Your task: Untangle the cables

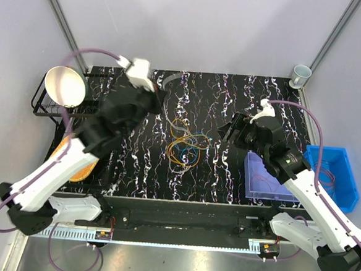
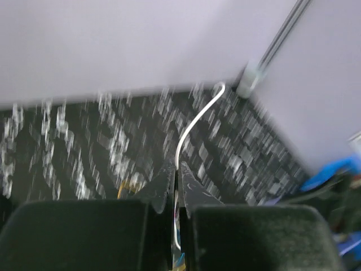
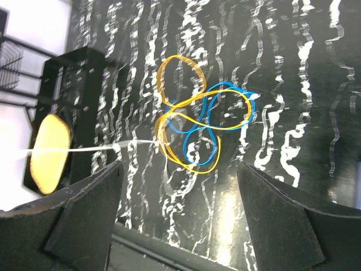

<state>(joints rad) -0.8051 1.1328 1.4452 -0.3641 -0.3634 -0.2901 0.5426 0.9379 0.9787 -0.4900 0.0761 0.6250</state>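
Several thin, flexible cables, mostly orange loops with blue ones among them, are lying bunched at the middle of the black marbled tabletop. In the overhead frame the bunch's long axis is running roughly top to bottom. One thin white strand is leading out of it toward the upper left, where the left gripper is pinching it, jaws pressed together on the strand. The left wrist view, badly blurred, is showing that pinch close up but almost none of the loops. The right wrist view is showing the loops sharply at its centre, with the strand stretching straight off to the left edge. The right gripper is hanging just right of the bunch in the overhead frame, fingers spread wide and holding nothing. At the right edge a blue plastic bin and a purple plastic box are sitting, their contents impossible to make out. At the upper left a white bowl is resting in a black wire rack.
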